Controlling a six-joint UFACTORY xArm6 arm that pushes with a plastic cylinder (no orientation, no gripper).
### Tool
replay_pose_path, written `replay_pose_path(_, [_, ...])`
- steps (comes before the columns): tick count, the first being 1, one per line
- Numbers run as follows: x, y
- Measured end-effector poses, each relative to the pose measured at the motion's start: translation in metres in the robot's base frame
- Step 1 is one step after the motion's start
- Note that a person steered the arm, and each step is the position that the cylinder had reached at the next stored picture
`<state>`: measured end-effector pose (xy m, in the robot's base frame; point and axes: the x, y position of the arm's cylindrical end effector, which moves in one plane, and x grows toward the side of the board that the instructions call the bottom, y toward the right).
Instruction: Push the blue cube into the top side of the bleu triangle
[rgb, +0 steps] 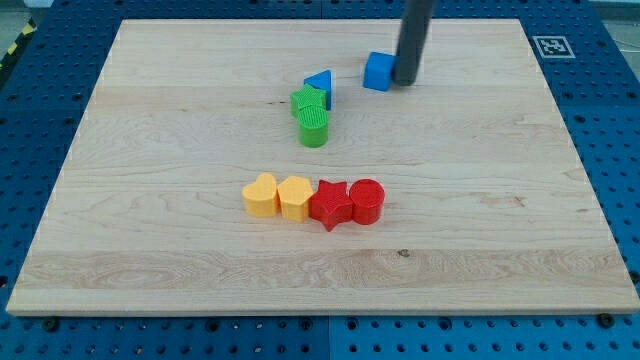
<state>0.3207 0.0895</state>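
Near the view's top, my tip (407, 82) touches the blue cube (378, 71) on its right side; no gripper fitted. Blue triangle (319, 86) sits just left of cube, apart.

- My arm shows only as its last part, a straight dark rod that comes in from the view's top edge, right of centre.
- Everything above the rod is cut off by the frame, so the joints and the wrist cannot be seen.
- The rod stands close to upright, leaning slightly so that its lower end sits a little toward the view's left of where it enters.
- It looks round, plain and matt black along the whole visible length.
- My tip (407, 82) is the rod's blunt lower end, down at the surface in the view's upper part.
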Motion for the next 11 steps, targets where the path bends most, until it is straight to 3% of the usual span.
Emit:
replay_pose_path(2, [-0.012,-0.049])
replay_pose_path(4, [-0.067,-0.045])
replay_pose_path(11, [-0.051,-0.094])
